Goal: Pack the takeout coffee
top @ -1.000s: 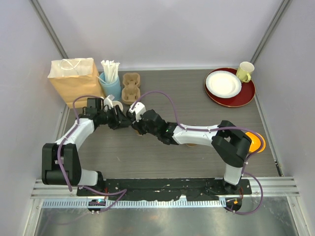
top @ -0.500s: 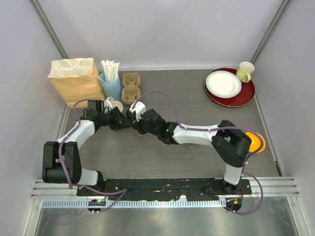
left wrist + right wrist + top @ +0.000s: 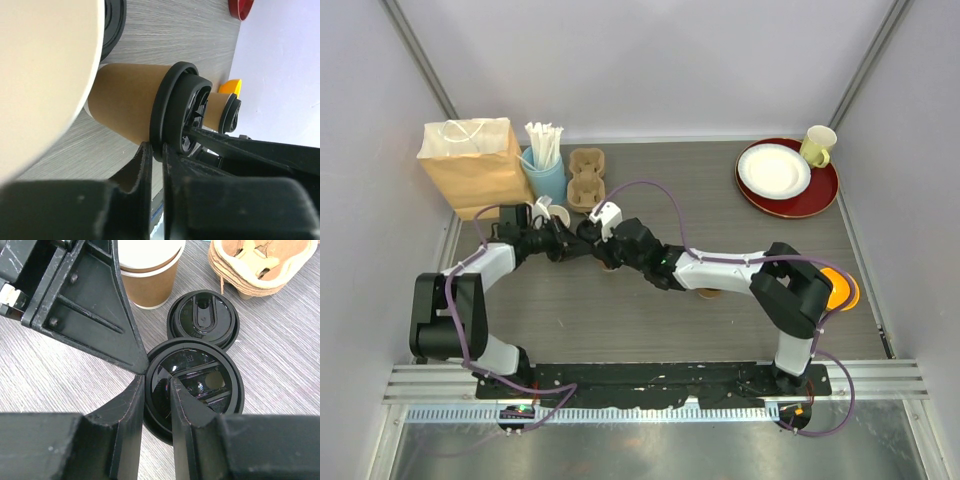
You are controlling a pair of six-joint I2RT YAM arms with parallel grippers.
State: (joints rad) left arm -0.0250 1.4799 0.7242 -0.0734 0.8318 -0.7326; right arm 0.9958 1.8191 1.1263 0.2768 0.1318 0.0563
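L gripper (image 3: 157, 148) has just closed onto the lid (image 3: 200, 385) rim. R gripper (image 3: 156, 390) clamps the same rim beside it. Cup (image 3: 125, 105) stands mid-table near the carrier (image 3: 260, 265). You're prob. seating the lid; packing not begun.

Both arms (image 3: 720, 272) white-and-black, with purple cables (image 3: 640, 184); black fingers (image 3: 125, 415) seemingly scuffed.
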